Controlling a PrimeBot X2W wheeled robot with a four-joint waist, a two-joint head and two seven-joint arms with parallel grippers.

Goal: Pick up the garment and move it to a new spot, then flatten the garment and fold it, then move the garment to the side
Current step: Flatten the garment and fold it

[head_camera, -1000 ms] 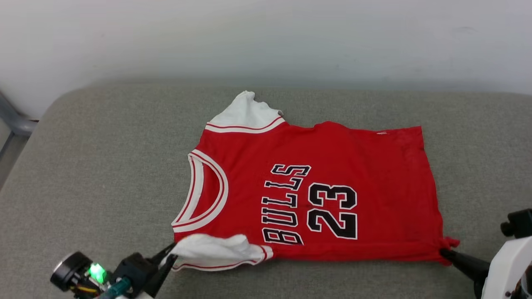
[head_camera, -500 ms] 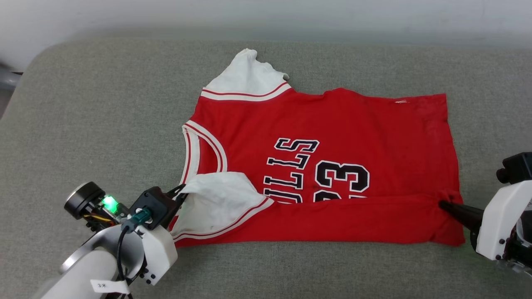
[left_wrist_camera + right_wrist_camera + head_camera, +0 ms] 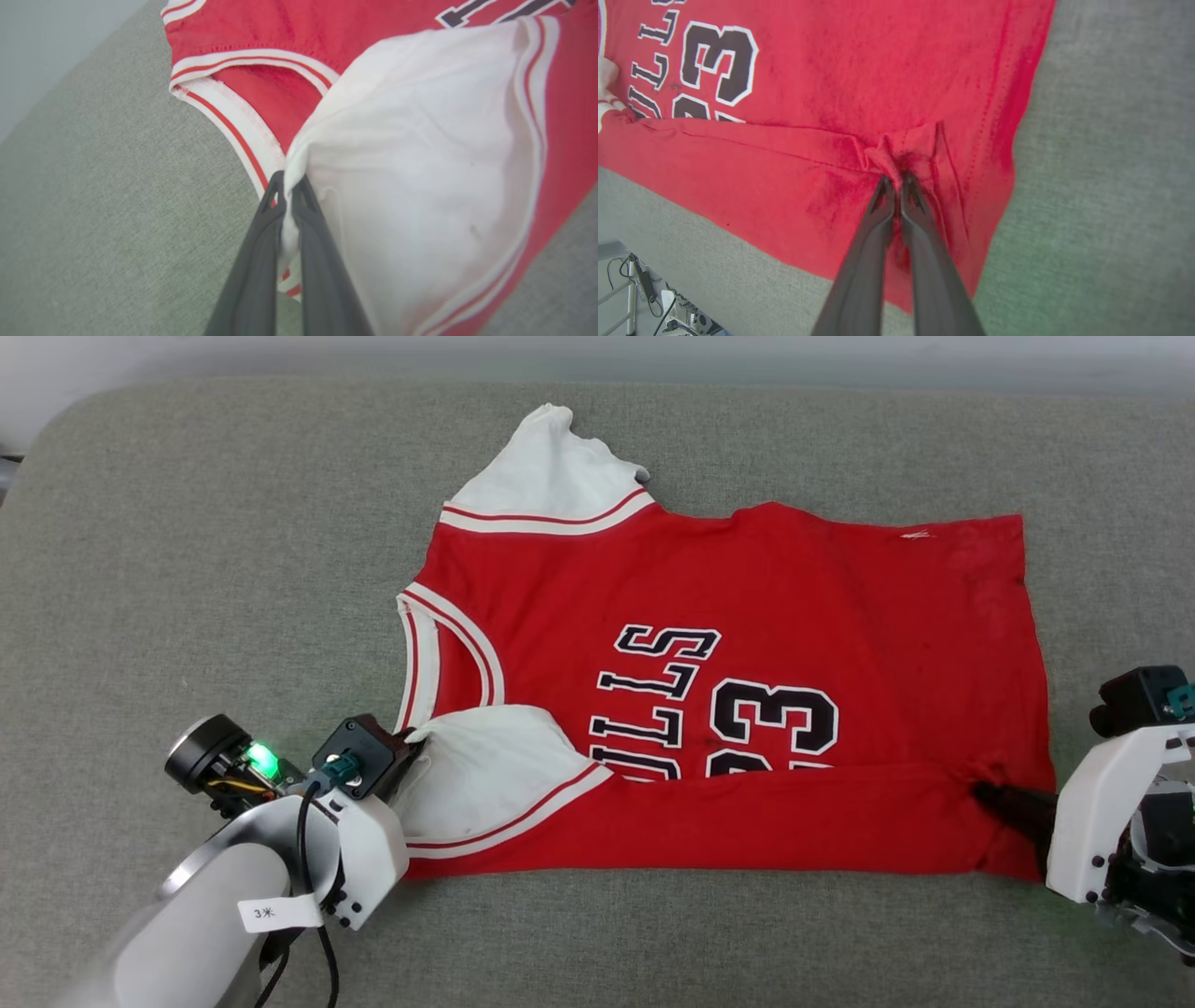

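The garment, a red jersey with white sleeves and black-white lettering, lies spread on the grey cushion with its near edge folded over its front. My left gripper is shut on the near white sleeve, which is pulled over beside the neck opening. The left wrist view shows a pinch of white fabric between the left gripper fingers. At the hem corner, my right gripper is starting to open on a bunched bit of red fabric. The right wrist view shows that right gripper with its jaws slightly apart in the puckered cloth of the garment.
The grey cushion reaches past the garment on all sides, with a pale wall behind its far edge. Beyond the cushion's edge, cables and a metal frame show on the floor in the right wrist view.
The head camera has tilted down. Both grippers have carried the garment's near edge away from me and over its front, covering the lower part of the lettering. Both arms now reach further in.
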